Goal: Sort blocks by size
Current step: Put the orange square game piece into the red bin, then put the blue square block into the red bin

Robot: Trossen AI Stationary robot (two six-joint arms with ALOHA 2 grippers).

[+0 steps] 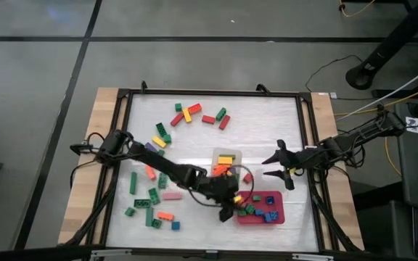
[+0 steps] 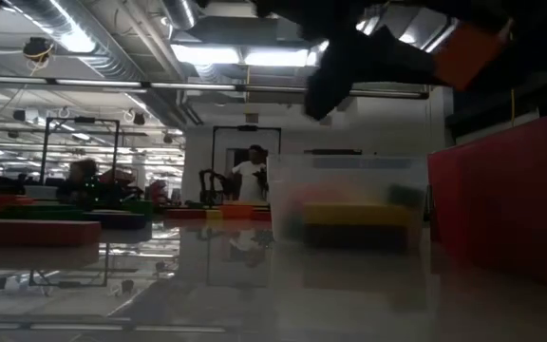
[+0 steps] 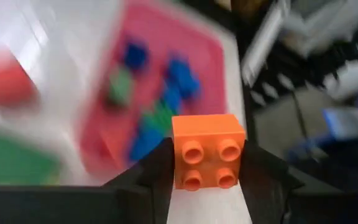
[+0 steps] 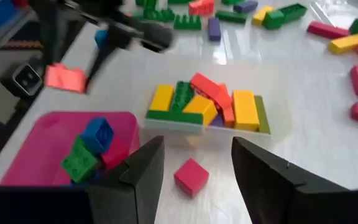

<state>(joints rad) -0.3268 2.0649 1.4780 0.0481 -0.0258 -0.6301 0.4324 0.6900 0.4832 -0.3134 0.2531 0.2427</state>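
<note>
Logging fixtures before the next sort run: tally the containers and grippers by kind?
Clear tub: 1
Red tray: 1
Grippers: 2, the left gripper shut on an orange block beside the tray, the right gripper open and empty
Total: 4

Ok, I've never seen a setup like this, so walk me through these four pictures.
Two dark robot arms work at a table, sorting toy bricks by size. One picture looks straight down, one looks level across the tabletop into the room behind, and one comes from a camera on each wrist. Loose blocks lie scattered on the table. A clear tub holds longer bars; a red tray holds short square ones. The left gripper, beside the tray, is shut on a small orange block. The right gripper waits open and empty on the right, with a small red block on the table below it.
</note>
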